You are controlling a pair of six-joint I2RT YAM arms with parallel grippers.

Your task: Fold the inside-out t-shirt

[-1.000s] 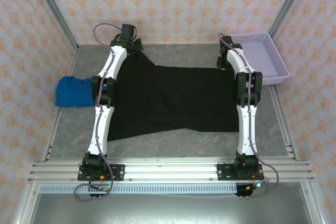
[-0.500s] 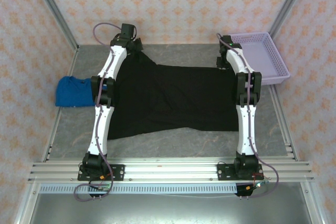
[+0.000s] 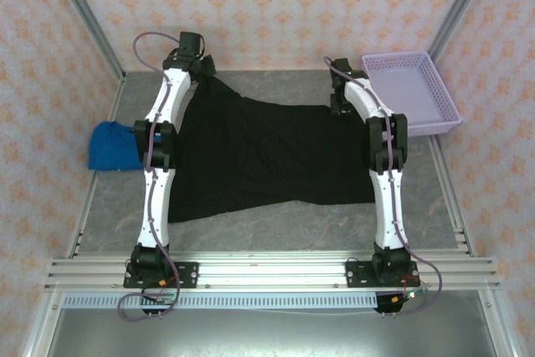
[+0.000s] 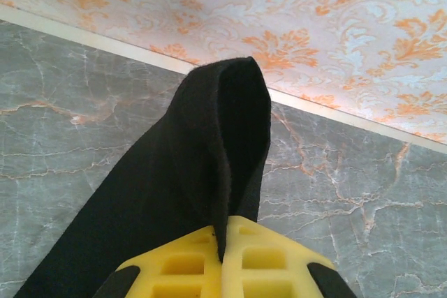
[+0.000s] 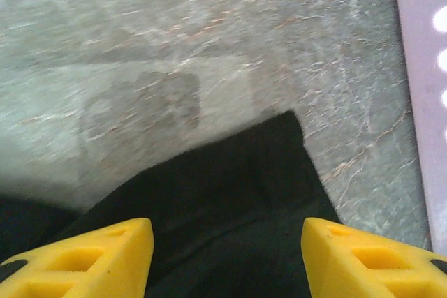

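Top external view: the inside-out t-shirt [image 3: 276,156] lies spread flat across the middle of the table [image 3: 276,227], between the 2 arms. Its upper-left corner is drawn up toward the left gripper [image 3: 194,63]. The left wrist view shows why. The yellow fingers [image 4: 181,263] at the bottom of that frame are pressed together on a ridge of black cloth that stands up in a loop above them, so this corner is probably lifted ready to be carried over for a fold.

The right gripper [image 3: 338,104] hangs over the shirt's upper-right corner. In the right wrist view its jaws are spread wide, with the corner lying loose on the table between them, seemingly lined up for a pinch. A purple basket [image 3: 445,89] sits just right of it, and a blue garment [image 3: 113,145] lies at the left edge.
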